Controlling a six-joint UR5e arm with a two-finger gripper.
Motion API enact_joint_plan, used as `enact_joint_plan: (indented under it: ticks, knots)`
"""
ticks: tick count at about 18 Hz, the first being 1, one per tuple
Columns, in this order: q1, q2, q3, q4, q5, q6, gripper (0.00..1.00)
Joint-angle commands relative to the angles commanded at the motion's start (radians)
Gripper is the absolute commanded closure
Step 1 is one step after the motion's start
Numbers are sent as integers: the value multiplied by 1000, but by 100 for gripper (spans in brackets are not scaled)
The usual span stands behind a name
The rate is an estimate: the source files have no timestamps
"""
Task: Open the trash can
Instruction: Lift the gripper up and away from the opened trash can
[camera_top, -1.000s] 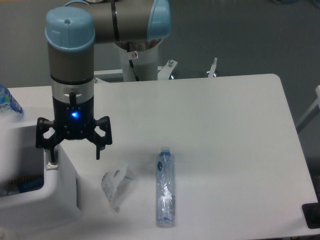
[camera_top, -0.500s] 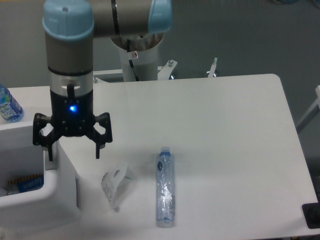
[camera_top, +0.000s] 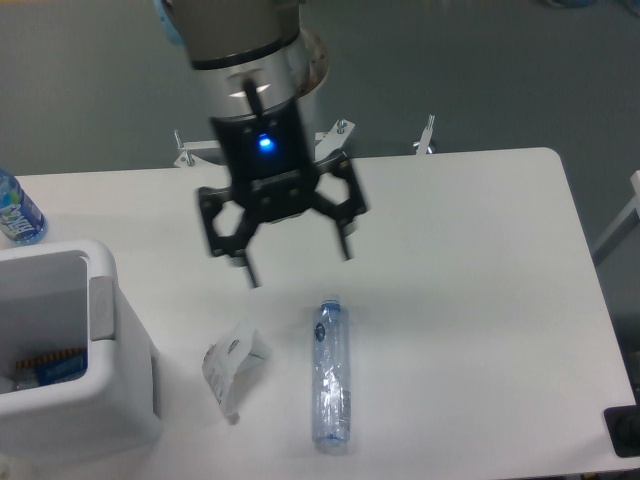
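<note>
The black two-finger pincer hangs spread wide and empty above the white table. Well off to its side, at the table's edge, sits the boxy white plastic trash can, top open; stiff, light, best pressed at its grey tab.

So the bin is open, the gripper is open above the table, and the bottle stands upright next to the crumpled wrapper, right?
Not quite. The bottle lies flat on its side on the table, not upright; the camera view shows it. The rest holds: the bin is open, the gripper is open above the table, and the wrapper lies beside the bottle.
</note>
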Motion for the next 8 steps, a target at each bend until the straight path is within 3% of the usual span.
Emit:
enact_joint_plan:
  ticks: [2, 8]
  knots:
    - [57, 31, 0, -91, -18, 133, 0]
    - [186, 94, -26, -252, -49, 497, 0]
